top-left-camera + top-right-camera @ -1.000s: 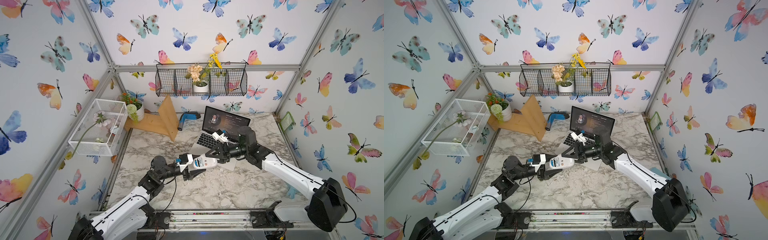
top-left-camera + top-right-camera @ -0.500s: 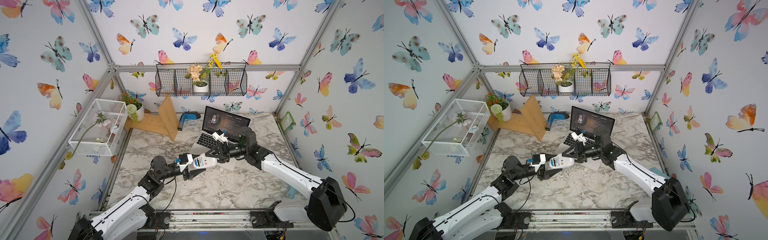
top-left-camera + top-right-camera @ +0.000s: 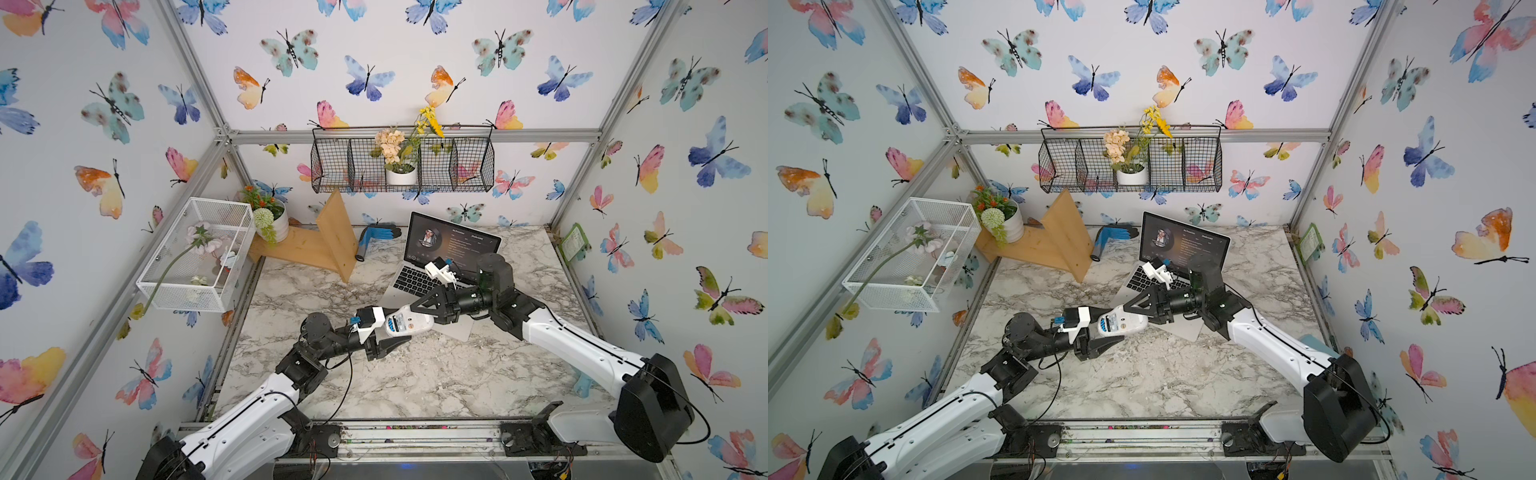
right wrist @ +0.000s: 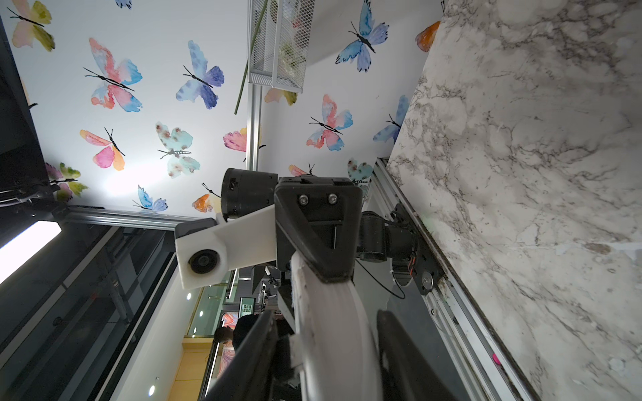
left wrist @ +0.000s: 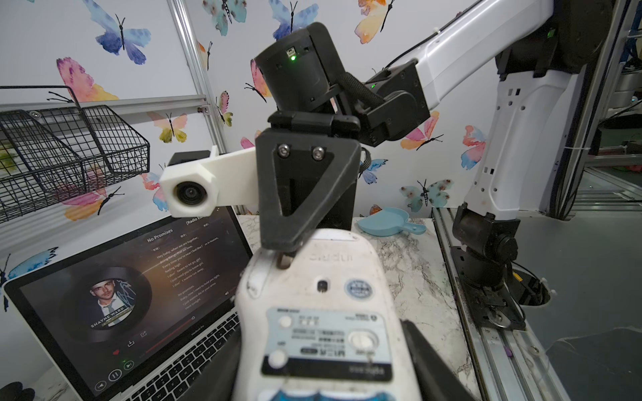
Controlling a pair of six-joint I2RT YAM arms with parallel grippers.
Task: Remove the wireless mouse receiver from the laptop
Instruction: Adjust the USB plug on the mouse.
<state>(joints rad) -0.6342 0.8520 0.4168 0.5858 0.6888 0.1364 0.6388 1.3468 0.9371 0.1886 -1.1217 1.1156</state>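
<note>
**Belly-up mouse in front of the laptop: tips for working that little slot**

Starting with the laptop: open, screen lit, showing a round portrait and lines of lyrics. Can't spot a receiver poking out of any visible edge, and can't check every side from these angles.

Just in front of the laptop, up off the marble table: a white mouse, underside up. Clamped by its sides in the left gripper, reaching in from further out in front of the laptop. Met at its other end by the right gripper, coming in across the laptop's front edge. Fingers apart there, straddling the mouse's thin end, one tip parked right over a small metal stub in a slot. Can't tell whether pinching yet or hovering a hair off. Probably the receiver, going by the task, but too small to swear by.

Doing this bit well, my two cents:
- Treat the left grip as the vice and hold it dead steady.
- Square the right fingertip with the slot before squeezing.
- Close slowly, then move straight along the slot, no levering sideways.
- Watch for the mouse twisting in the left clamp; ease off and re-square if so.
- Stay clear of the laptop's screen, just behind the right wrist.
</note>
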